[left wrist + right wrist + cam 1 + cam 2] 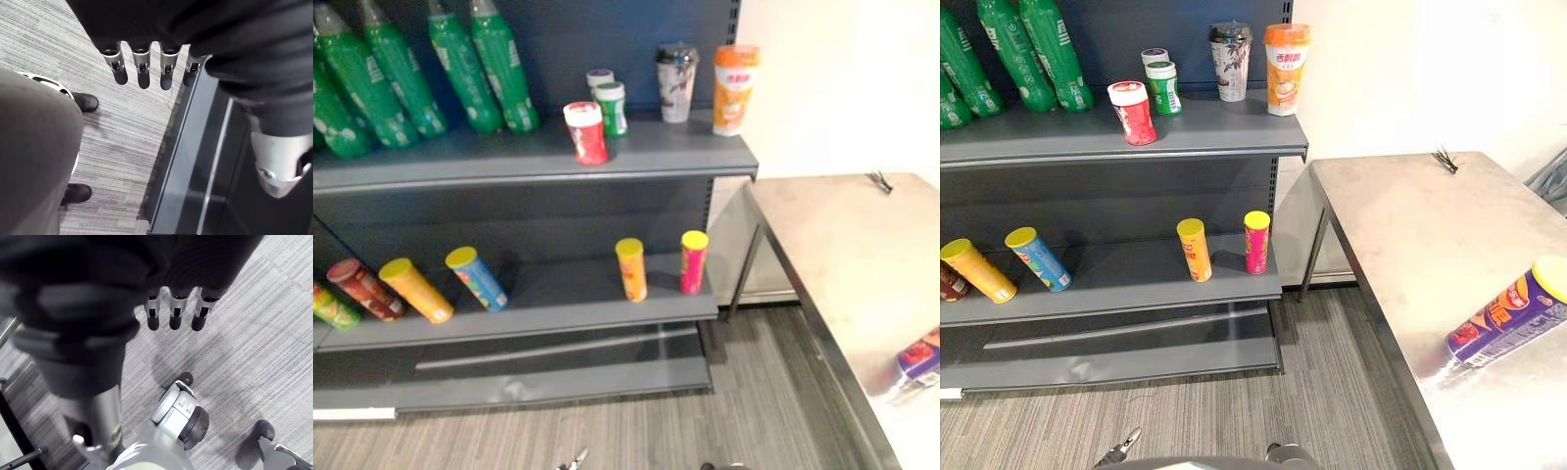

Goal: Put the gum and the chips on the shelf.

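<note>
A purple chips can (1508, 311) with a yellow lid stands upright near the front right of the steel table (1410, 225). Gum jars stand on the upper shelf (529, 155): a red one (586, 131) at the front, a green one (611, 107) behind it and a white-lidded one (599, 77) further back. My left hand (142, 68) hangs over the carpet beside the shelf's base, fingers straight and holding nothing. My right hand (175, 313) hangs over the carpet too, its fingers straight and empty.
Green bottles (411, 73) line the upper shelf's left; two cups (734, 88) stand at its right. Several chips cans, among them an orange one (630, 268) and a pink one (693, 261), stand on the lower shelf (558, 304). A small black clip (1446, 159) lies at the table's far edge.
</note>
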You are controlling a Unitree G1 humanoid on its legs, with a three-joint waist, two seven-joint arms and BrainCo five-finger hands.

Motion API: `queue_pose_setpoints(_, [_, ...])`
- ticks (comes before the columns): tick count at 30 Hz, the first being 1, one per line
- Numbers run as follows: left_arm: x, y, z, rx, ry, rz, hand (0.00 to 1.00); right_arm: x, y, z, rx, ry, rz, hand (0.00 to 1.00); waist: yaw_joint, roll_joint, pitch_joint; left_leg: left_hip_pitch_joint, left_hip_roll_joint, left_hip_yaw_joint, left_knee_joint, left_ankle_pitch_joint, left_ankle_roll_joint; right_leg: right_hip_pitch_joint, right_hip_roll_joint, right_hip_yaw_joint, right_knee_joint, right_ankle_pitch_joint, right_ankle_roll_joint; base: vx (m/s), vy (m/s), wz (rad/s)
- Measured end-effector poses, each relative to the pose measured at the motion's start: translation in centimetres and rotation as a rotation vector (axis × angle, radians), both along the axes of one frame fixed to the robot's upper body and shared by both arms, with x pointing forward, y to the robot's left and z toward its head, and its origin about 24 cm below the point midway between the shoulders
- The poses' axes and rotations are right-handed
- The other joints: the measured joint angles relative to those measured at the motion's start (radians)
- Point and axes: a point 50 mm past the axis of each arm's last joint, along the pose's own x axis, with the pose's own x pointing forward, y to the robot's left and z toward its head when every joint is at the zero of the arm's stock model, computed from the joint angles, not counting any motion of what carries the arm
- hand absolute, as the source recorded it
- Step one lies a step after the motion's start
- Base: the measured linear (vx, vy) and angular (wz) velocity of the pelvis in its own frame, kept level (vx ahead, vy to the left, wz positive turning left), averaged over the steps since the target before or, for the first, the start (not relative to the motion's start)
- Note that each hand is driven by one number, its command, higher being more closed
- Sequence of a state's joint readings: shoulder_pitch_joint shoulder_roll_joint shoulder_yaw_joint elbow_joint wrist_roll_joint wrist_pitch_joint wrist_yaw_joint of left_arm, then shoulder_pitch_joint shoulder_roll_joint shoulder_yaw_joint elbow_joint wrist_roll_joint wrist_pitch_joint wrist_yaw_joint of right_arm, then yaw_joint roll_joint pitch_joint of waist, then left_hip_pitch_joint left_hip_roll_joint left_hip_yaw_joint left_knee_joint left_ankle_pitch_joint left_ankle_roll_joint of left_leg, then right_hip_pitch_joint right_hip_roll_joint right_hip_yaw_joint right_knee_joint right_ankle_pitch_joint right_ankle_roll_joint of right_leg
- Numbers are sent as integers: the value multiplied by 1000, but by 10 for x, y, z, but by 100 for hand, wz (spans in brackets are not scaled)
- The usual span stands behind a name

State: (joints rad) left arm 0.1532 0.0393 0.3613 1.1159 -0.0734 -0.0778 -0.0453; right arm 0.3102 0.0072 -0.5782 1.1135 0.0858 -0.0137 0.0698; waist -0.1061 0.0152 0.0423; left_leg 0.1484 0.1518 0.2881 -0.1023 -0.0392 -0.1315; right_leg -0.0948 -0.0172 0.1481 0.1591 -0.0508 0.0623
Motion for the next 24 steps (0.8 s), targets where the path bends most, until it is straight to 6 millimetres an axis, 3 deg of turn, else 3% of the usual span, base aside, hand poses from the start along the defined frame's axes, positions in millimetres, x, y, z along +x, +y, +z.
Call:
queue_pose_setpoints(10, [1, 0, 0, 8, -5, 3, 0, 4, 0, 0, 1, -13, 52, 0, 3, -3, 14, 20, -2, 8, 8, -14, -1, 13, 0, 5, 15, -11, 4, 46, 15, -2])
queue_pose_setpoints(12, [6, 3, 2, 15, -27, 17, 0, 9, 2, 0, 5, -28, 59, 0, 10, -16, 49, 17, 2, 21, 84, -54, -1, 19, -2, 20, 48, -25, 6, 34, 16, -20])
queue_pose_setpoints(14, [14, 4, 3, 13, -56, 56, 0, 13, 1, 1, -9, -53, 62, 0, 24, -16, 78, -45, 39, 30, 282, -161, -2, 13, 4, 28, 94, -49, 13, -32, -4, -21])
queue_pose_setpoints(15, [20, -1, 3, -2, -70, 64, 0, 15, -2, 3, -23, -68, 70, 0, 24, 6, 96, -102, 84, 31, 430, -234, -1, 6, 20, 21, 125, -67, 17, -47, 12, -4])
queue_pose_setpoints(17, [27, -8, 5, -16, -100, 81, 0, 16, -7, 6, -46, -90, 77, 0, 25, 32, 119, -151, 145, 42, 601, -320, 7, -17, 49, 19, 202, -101, 23, -73, 76, -6])
queue_pose_setpoints(18, [29, -8, 5, -13, -105, 84, 0, 14, -5, 6, -41, -95, 73, 0, 24, 30, 128, -162, 172, 60, 674, -359, 11, -30, 57, 22, 266, -132, 29, -84, 128, -13])
queue_pose_setpoints(21, [36, -9, 7, -12, -125, 80, 0, -2, 6, 8, -7, -106, 9, 0, 18, 23, 143, -162, 208, 90, 787, -430, 18, -47, 70, 28, 361, -171, 45, -74, 124, -29])
queue_pose_setpoints(24, [36, -6, 7, -2, -127, 80, 0, -37, 23, 10, 27, -50, -146, 0, -7, 10, 148, -154, 247, 152, 846, -469, 27, -65, 93, 63, 359, -155, 65, -95, 108, -68])
